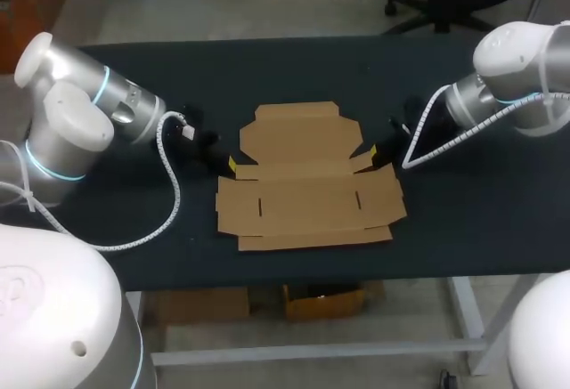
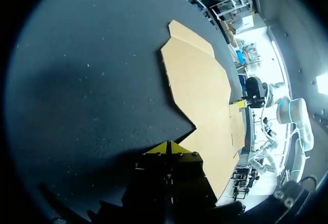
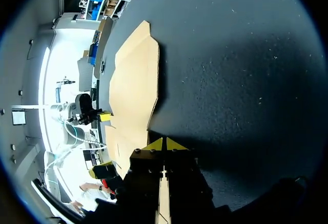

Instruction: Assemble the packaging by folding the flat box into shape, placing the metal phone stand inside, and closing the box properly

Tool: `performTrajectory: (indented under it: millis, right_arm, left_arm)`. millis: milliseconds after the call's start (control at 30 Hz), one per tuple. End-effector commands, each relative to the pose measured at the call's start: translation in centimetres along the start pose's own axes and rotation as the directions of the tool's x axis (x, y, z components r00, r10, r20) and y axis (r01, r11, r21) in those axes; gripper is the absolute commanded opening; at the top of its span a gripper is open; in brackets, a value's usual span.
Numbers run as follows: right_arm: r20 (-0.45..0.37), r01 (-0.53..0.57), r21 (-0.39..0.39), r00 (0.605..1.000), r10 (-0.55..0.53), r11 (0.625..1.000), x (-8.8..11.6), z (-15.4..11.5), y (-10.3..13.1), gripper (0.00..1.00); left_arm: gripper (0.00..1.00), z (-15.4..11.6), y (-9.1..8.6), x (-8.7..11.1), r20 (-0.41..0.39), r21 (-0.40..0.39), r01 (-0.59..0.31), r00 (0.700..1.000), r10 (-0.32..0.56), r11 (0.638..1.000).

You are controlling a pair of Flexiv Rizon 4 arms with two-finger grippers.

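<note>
A flat brown cardboard box blank [image 1: 307,175] lies unfolded on the black table [image 1: 107,175], near the front edge. My left gripper [image 1: 232,166] rests low at the blank's left notch, its yellow tips pressed together. My right gripper [image 1: 374,151] sits at the right notch, likewise shut. In the left wrist view the shut gripper [image 2: 169,147] points at the blank [image 2: 202,85], with my other arm's gripper [image 2: 242,101] beyond it. The right wrist view shows its shut gripper [image 3: 164,144] just beside the blank [image 3: 133,80]. No metal phone stand is visible.
Black cloth covers the table on both sides of the blank and behind it. The table's front edge [image 1: 356,275] runs close below the blank. A white coiled cable [image 1: 169,193] trails from my left arm over the table.
</note>
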State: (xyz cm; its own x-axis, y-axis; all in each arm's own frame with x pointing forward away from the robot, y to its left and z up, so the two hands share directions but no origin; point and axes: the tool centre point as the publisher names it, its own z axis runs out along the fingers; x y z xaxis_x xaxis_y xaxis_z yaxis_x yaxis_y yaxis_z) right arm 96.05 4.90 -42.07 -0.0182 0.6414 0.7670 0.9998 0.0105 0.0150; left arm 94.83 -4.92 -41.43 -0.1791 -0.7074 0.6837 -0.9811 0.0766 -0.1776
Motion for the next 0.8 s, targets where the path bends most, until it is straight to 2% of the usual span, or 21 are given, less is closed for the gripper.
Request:
performTrajectory:
  millis: [33,367,800]
  right_arm:
    - [-0.006,-0.003,0.007,1.000,0.003,1.000,-0.30,0.22,0.20,0.00]
    - [-0.008,-0.008,0.013,1.000,0.008,1.000,-0.42,0.44,0.13,0.00]
    - [-0.006,-0.006,0.017,1.000,0.006,1.000,-0.06,0.67,0.04,0.00]
  left_arm:
    - [0.00,0.29,-0.21,-0.30,0.000,-0.007,0.004,1.000,-0.004,1.000]
    - [0.00,-0.19,0.27,-1.03,0.002,-0.005,0.036,0.999,-0.036,0.999]
    - [0.00,0.33,0.59,-0.24,-0.013,-0.025,0.045,0.999,-0.045,0.999]
